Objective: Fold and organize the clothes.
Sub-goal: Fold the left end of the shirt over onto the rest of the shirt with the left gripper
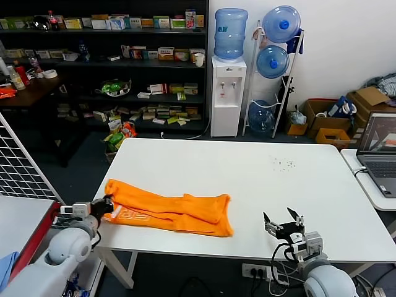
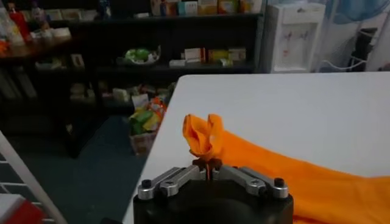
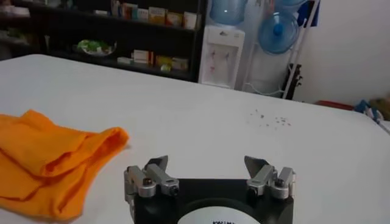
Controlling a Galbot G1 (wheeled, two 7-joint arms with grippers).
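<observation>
- Head view: orange T-shirt (image 1: pixel 168 213) lies bunched lengthwise on the white table's (image 1: pixel 260 179) front left; dark shelves, a water dispenser (image 1: pixel 228 96) behind.
- Left wrist view: left gripper (image 2: pixel 209 168) pinches the shirt's corner.
- Right wrist view: right gripper (image 3: pixel 209 170) hovers spread, empty, beside the shirt.

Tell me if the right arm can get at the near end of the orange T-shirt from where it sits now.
Probably yes. The right gripper is open above the white table, apart from the T-shirt, and only bare tabletop lies between them. The left gripper is shut on the shirt's opposite end, out of the way.
</observation>
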